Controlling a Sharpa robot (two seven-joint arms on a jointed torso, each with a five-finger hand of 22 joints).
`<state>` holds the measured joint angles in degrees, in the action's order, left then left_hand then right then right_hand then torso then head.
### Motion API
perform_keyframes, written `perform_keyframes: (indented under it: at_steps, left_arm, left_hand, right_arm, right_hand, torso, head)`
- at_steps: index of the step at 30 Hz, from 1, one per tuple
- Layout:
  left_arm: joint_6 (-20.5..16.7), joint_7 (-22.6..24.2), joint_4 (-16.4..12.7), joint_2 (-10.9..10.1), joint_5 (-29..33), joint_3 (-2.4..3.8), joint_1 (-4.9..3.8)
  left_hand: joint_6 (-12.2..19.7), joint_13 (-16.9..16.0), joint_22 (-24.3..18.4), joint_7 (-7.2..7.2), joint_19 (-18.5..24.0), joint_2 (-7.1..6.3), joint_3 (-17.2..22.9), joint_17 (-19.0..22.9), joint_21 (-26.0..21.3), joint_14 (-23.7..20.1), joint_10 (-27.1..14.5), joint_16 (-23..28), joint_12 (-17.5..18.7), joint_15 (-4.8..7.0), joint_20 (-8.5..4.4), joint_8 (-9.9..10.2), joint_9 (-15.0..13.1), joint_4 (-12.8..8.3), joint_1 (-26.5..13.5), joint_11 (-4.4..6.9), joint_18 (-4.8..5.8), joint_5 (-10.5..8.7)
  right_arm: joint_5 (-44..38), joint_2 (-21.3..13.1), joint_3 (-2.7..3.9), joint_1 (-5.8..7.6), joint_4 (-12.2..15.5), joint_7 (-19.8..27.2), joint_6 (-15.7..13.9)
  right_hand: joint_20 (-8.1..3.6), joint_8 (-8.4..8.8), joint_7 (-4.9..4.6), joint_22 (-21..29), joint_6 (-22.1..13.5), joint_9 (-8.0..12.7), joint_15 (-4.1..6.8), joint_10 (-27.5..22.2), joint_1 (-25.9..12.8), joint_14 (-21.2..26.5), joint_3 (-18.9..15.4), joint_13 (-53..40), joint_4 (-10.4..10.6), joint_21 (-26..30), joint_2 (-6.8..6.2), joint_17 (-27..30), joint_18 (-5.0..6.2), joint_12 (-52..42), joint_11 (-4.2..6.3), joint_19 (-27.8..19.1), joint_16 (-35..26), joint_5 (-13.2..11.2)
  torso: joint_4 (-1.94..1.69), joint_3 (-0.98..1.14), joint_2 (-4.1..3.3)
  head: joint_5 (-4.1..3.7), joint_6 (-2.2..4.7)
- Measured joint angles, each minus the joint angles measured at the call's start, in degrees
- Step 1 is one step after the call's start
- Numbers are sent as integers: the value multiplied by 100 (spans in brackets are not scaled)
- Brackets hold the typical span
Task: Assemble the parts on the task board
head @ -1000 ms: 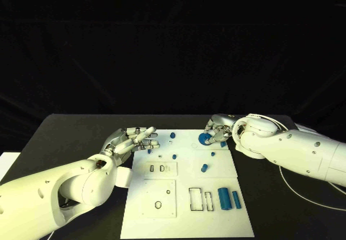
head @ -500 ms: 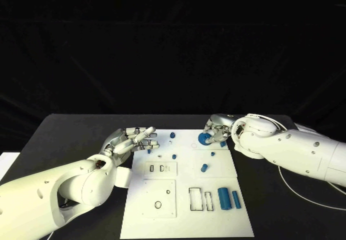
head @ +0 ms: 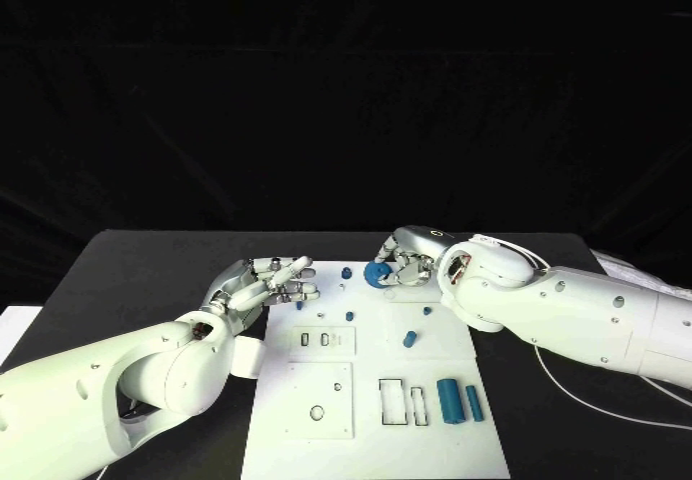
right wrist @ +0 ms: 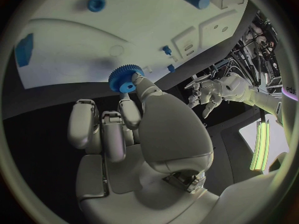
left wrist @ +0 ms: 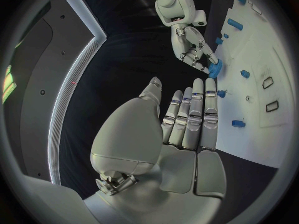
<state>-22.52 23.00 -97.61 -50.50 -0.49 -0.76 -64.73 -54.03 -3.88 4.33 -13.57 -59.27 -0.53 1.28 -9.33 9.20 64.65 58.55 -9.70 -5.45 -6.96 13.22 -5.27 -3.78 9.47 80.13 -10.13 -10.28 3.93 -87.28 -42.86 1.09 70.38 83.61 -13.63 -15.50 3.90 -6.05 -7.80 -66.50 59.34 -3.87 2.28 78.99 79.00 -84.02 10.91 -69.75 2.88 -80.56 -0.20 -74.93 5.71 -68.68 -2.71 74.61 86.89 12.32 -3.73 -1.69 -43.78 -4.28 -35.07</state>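
My right hand hovers over the far end of the white task board and pinches a blue toothed gear between thumb and fingers. The right wrist view shows the gear at the fingertips of that hand, above the board. My left hand is at the board's far left corner, fingers stretched out and holding nothing. From the left wrist, that hand points at the right hand and the gear. A small blue peg stands just beyond its fingertips.
Loose blue parts lie on the board: two cylinders near the right edge, a short piece mid-board, and a small peg at the far end. Rectangular slots and round holes are nearer me. A white cable runs along the table's right side.
My right hand has carried the gear leftward along the board's far end, toward the left hand. The left hand has barely moved.
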Motion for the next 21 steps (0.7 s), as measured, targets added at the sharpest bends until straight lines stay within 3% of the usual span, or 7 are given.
perform_keyframes:
  at_steps: [8,19,21]
  left_arm:
    - [2,-3,11,15,0,1,0]
    - [6,-6,11,20,0,-1,0]
    - [6,-6,11,20,0,-1,0]
  left_hand:
    - [0,0,0,0,0,0,0,1,0,0,0,0,0,0,0,0,0,0,0,0,0,0]
    - [0,0,1,0,0,0,0,1,0,0,0,0,0,0,0,0,0,0,0,0,0,0]
    - [0,0,0,0,0,0,0,1,0,0,0,0,0,0,0,0,0,0,0,0,0,0]
  right_arm:
    - [-367,446,-15,-50,25,-151,-231]
    - [-642,860,-90,-228,-225,-275,-218]
    - [-663,881,-99,-236,-246,-283,-206]
  right_hand:
    - [1,1,0,-37,0,0,0,2,-77,-1,3,0,4,0,-56,0,1,18,0,41,0,1]
    - [1,34,2,-38,2,0,0,21,-106,0,4,13,6,0,-86,1,1,35,20,41,-1,0]
    - [1,45,2,-38,2,0,0,21,-106,0,94,14,96,0,-86,1,1,35,20,40,0,-1]
  torso:
    - [-7,-1,-4]
    - [-4,2,-10]
    - [-3,2,-10]
  head:
    - [23,3]
    - [55,-35]
    - [59,-39]
